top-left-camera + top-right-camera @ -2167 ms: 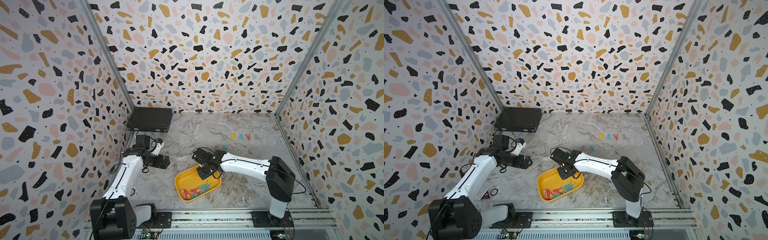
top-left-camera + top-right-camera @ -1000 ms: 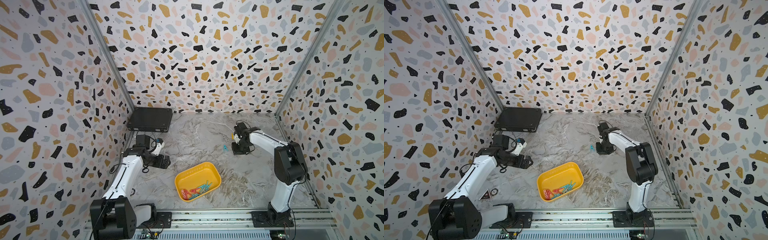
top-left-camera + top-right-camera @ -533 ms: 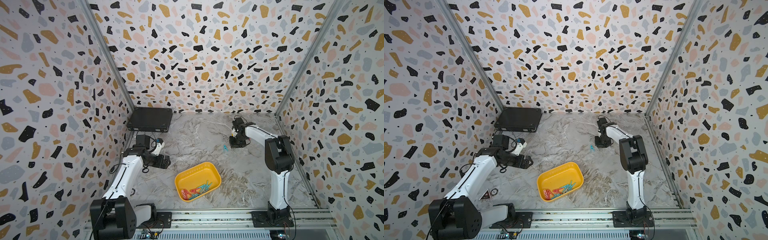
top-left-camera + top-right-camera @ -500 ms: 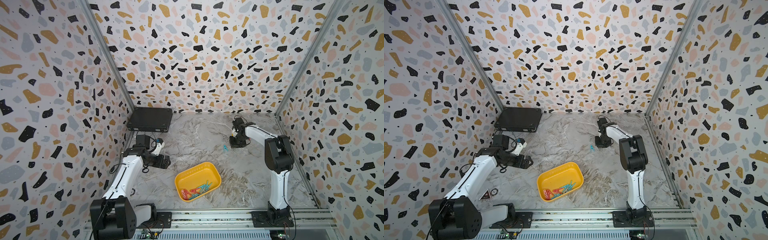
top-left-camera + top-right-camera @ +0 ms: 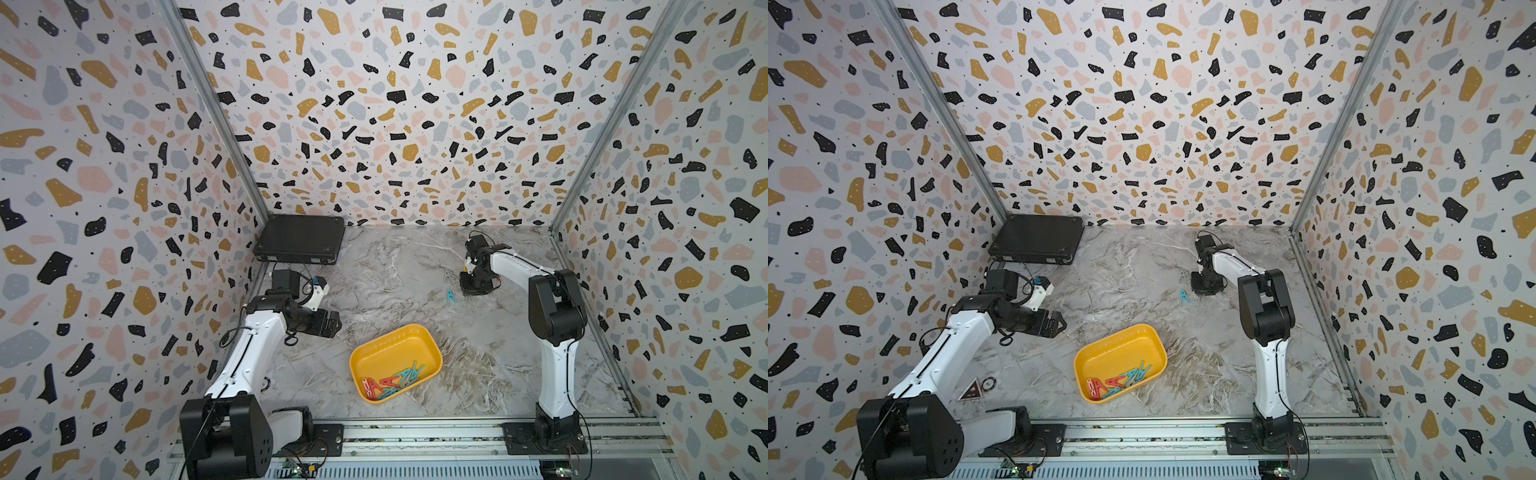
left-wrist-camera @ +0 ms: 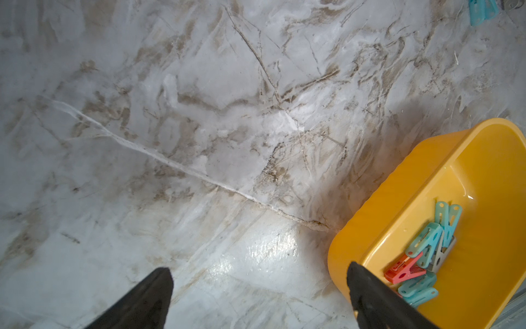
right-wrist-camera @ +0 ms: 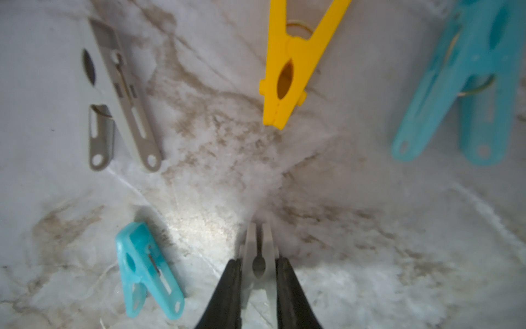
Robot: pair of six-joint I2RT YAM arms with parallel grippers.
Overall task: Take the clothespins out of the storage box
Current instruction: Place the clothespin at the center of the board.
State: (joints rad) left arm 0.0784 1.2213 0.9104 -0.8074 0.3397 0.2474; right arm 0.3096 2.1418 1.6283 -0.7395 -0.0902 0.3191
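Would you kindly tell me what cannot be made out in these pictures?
1. Clothespins in the box: overlapping, partly behind a finger of the left gripper in its wrist view; no sure count.
2. Grey clothespin in the right gripper: only its tip shows between the fingers in the right wrist view; hidden under the gripper in both top views.
3. Yellow clothespin: handles cut off by that picture's edge.

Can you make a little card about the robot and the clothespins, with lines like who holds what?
Left gripper: open, holding nothing
Right gripper: shut on a grey clothespin
Storage box: yellow, teal and red clothespins inside
On the table: loose grey clothespin, yellow clothespin, teal clothespin
Back corner: black case
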